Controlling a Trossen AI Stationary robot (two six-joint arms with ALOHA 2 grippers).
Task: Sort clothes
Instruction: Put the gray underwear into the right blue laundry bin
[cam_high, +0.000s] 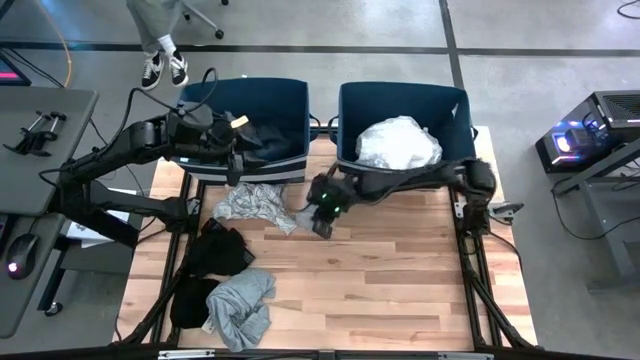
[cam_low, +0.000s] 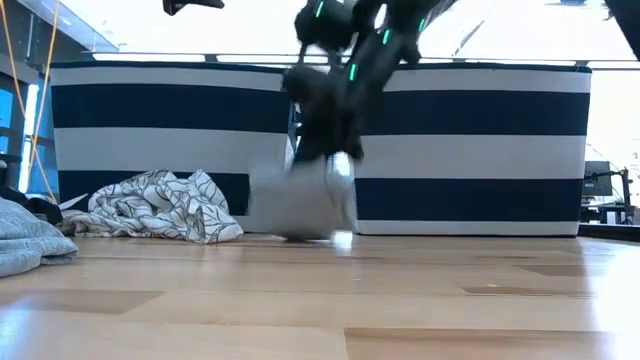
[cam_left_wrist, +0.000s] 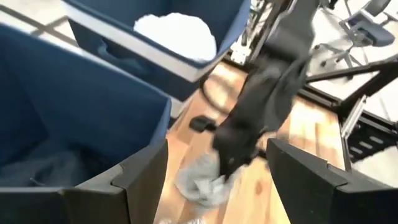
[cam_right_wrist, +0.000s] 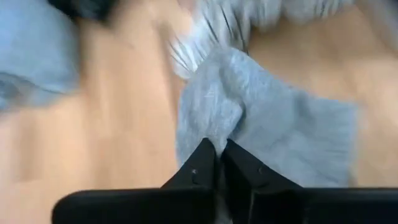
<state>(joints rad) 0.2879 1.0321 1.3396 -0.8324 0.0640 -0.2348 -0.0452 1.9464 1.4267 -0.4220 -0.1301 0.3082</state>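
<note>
My right gripper (cam_high: 322, 212) is shut on a small light grey garment (cam_low: 300, 200) in front of the gap between the two bins, low over the table. My left gripper (cam_high: 240, 152) is open and empty above the near wall of the left navy bin (cam_high: 290, 95). A grey-white patterned garment (cam_high: 255, 205) lies on the table against that bin. A black garment (cam_high: 222, 248), another black one (cam_high: 192, 300) and a grey one (cam_high: 243, 305) lie at the near left. White clothes (cam_high: 398, 143) fill the right bin (cam_high: 455, 100); dark clothes (cam_high: 265, 140) lie in the left bin. My right gripper pinches a bunched fold of the grey garment (cam_right_wrist: 233, 134) between its two shut fingers (cam_right_wrist: 202, 165), coming from above and slanting down. The garment hangs slack below the fingers, and its lower end (cam_low: 295, 232) rests on the table.
The two navy-and-white bins (cam_low: 470, 150) stand side by side along the table's far edge. Bare wood (cam_high: 400, 280) lies to the near right. A person's feet (cam_high: 165, 68) show on the floor beyond the left bin.
</note>
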